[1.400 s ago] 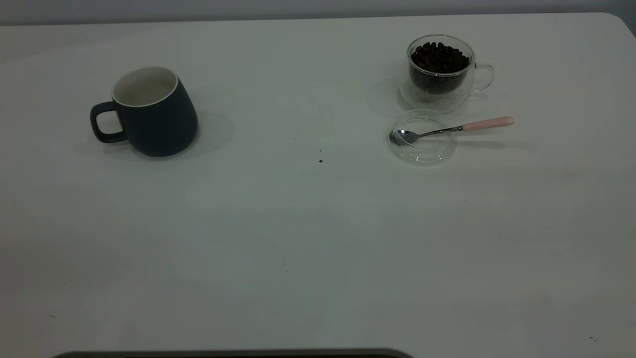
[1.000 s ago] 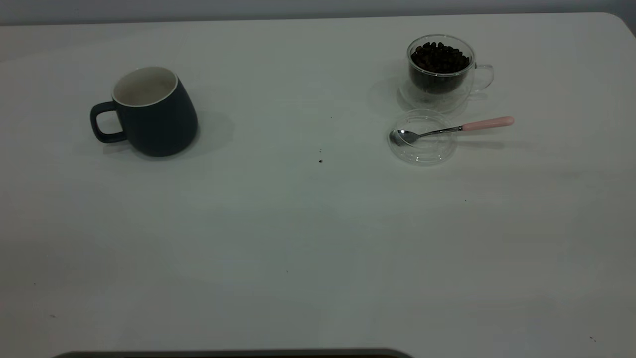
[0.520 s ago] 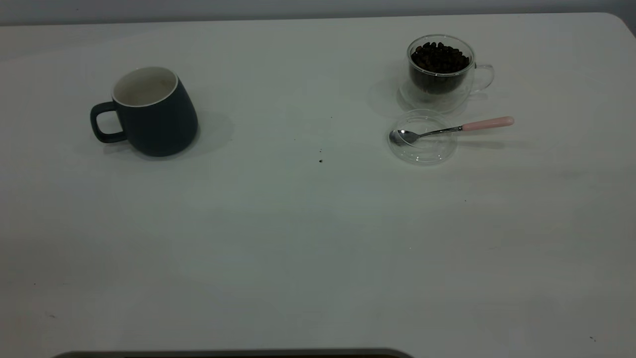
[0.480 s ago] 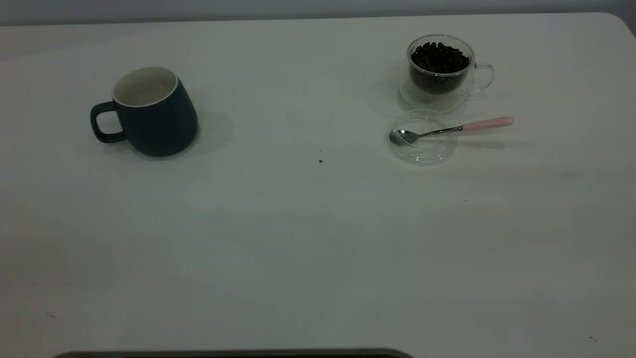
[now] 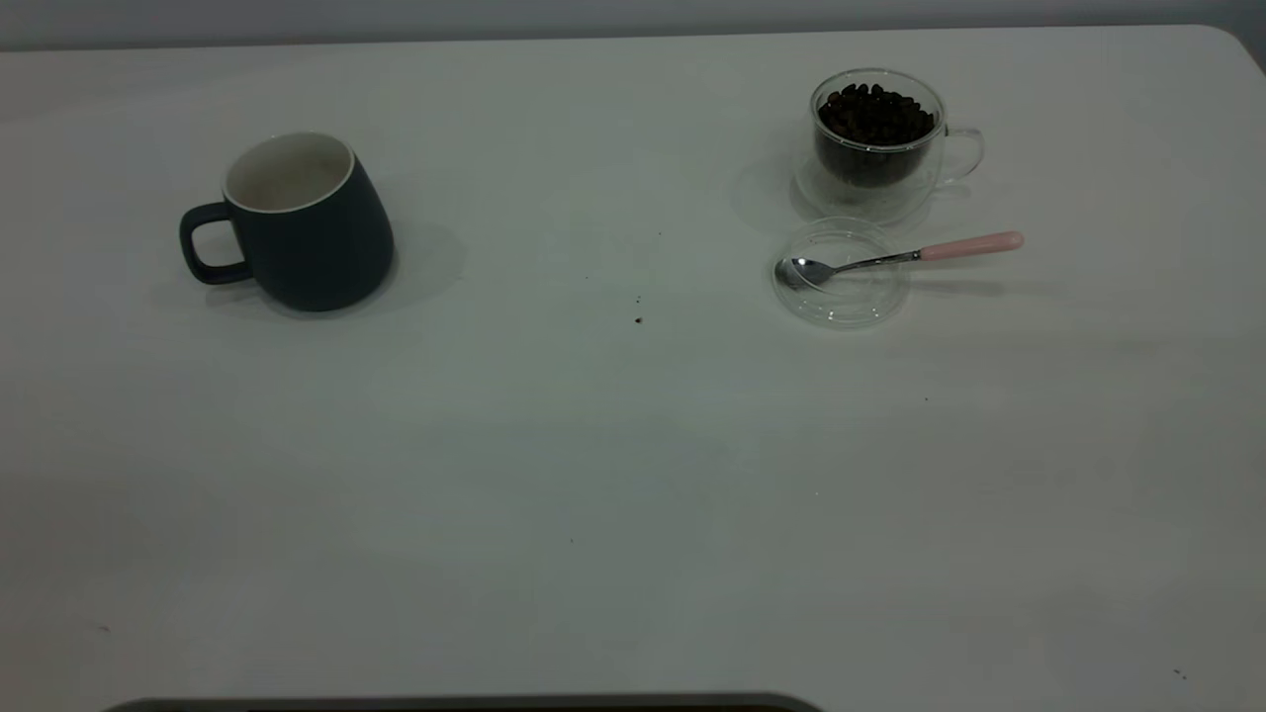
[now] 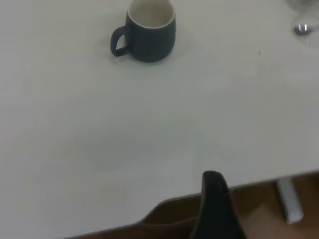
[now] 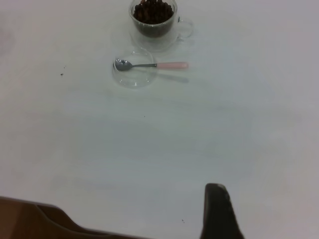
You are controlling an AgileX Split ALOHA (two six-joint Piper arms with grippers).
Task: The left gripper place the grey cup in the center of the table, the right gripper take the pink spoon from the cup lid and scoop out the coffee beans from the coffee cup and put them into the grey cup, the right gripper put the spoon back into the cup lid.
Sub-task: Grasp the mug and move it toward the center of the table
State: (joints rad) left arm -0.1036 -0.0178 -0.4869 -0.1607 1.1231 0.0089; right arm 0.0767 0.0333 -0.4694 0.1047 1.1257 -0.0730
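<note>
Nearest the camera in the exterior view, a dark curved edge point(image 5: 465, 703) runs along the near side of the table point(image 5: 633, 475), and past it is a long stretch of bare white top. Neither arm shows in that view. In the left wrist view one black finger of the left gripper point(image 6: 214, 206) sits at the table's near edge, well short of everything; only that one finger is visible, so I cannot tell whether the jaws are parted or closed. Same story on the other side: a single black finger of the right gripper point(image 7: 219, 211) hangs over the near part of the table, jaw state impossible to tell.

Moving out to mid-table, a few tiny dark specks point(image 5: 638, 319) sit near the center. Then, on the left, the grey cup point(image 5: 297, 222) stands upright, handle pointing left, not held. On the right, the cup lid point(image 5: 841, 297) lies flat, with the pink spoon point(image 5: 900, 257) resting in it, bowl on the glass and pink handle sticking out over the rim to the right. Just behind the lid, farthest back, stands the coffee cup point(image 5: 910, 173), handle to the right, filled with coffee beans point(image 5: 875, 114).
</note>
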